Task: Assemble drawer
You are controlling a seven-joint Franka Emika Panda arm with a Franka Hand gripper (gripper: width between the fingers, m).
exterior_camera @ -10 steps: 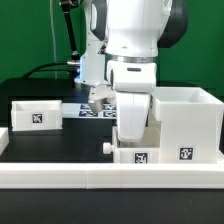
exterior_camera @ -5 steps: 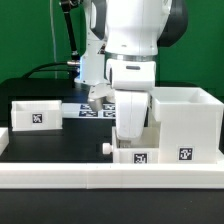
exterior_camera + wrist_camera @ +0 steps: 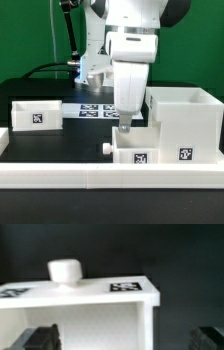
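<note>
The tool [image 3: 125, 126] hangs spread wide over a knobbed tray [image 3: 128, 147], having just let go of it. The casing [image 3: 186, 122] stands just beside.

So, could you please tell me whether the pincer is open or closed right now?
Pincer: open, holding nothing; its fingers straddle a side wall of the knobbed tray.

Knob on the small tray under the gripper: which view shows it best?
The wrist view: the knob stands large and unobstructed on the tray's tagged wall. The exterior view shows it only as a tiny nub at the tray's side, near the gripper.
</note>
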